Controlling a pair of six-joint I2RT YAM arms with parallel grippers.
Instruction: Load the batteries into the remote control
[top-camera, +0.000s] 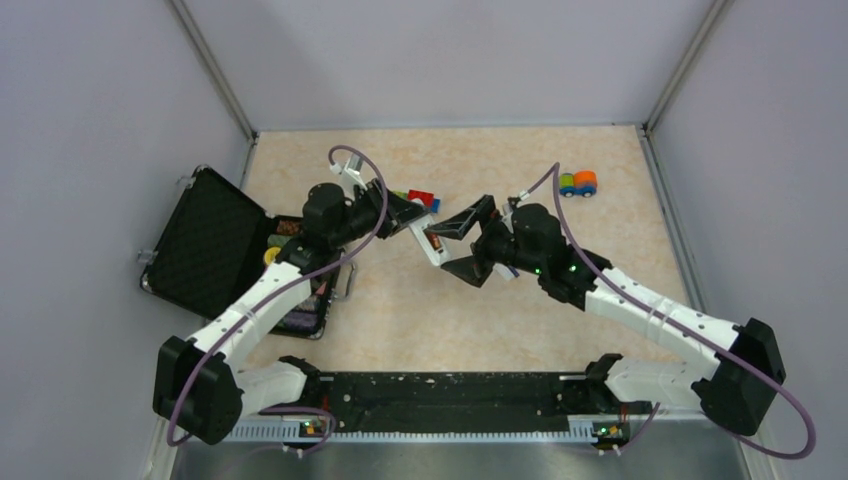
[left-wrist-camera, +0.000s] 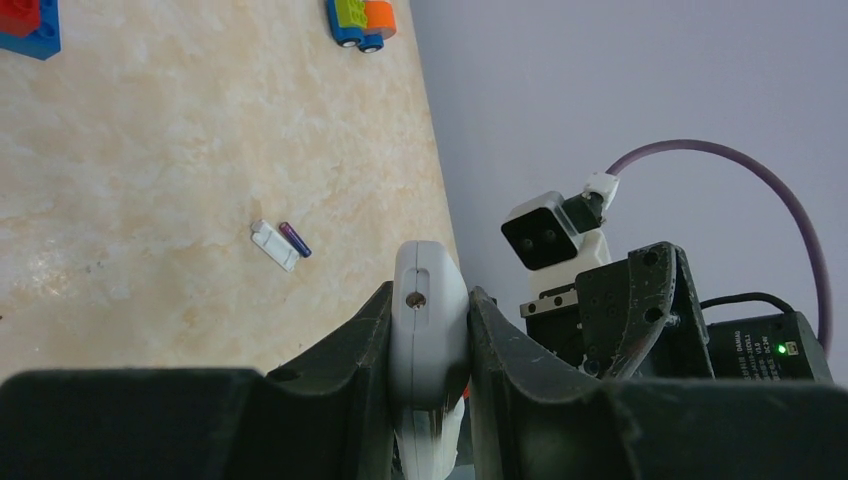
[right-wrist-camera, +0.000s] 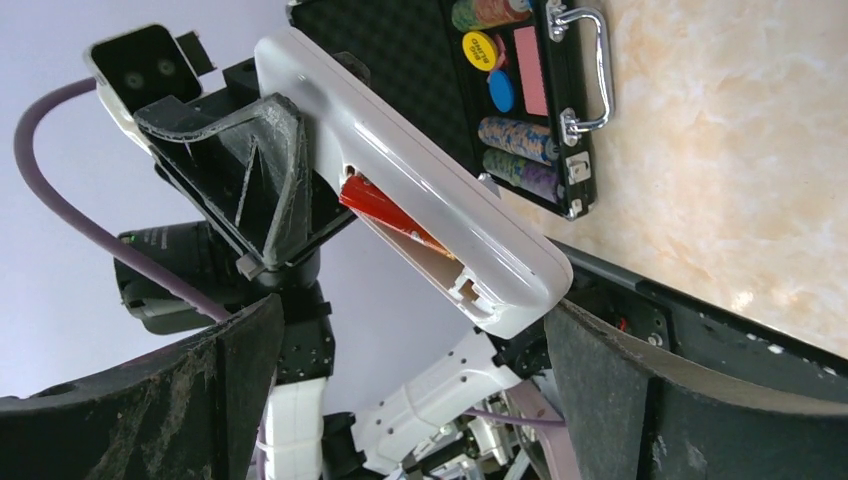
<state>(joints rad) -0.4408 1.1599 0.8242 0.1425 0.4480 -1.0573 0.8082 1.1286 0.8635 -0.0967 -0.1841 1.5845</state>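
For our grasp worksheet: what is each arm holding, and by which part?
The left jaws clamp the remote control at the end away from its open battery bay; the right jaws stand open, holding nothing.

Remote control (right-wrist-camera: 420, 190): slim, white, pinched edgewise between the fingers of the left gripper (left-wrist-camera: 428, 330), clear of the table, back compartment uncovered. Red-orange battery (right-wrist-camera: 385, 208): seated inside that compartment. Dark blue-purple battery (left-wrist-camera: 294, 239): on the table to the right of that gripper, just beside the white back cover (left-wrist-camera: 273, 245).
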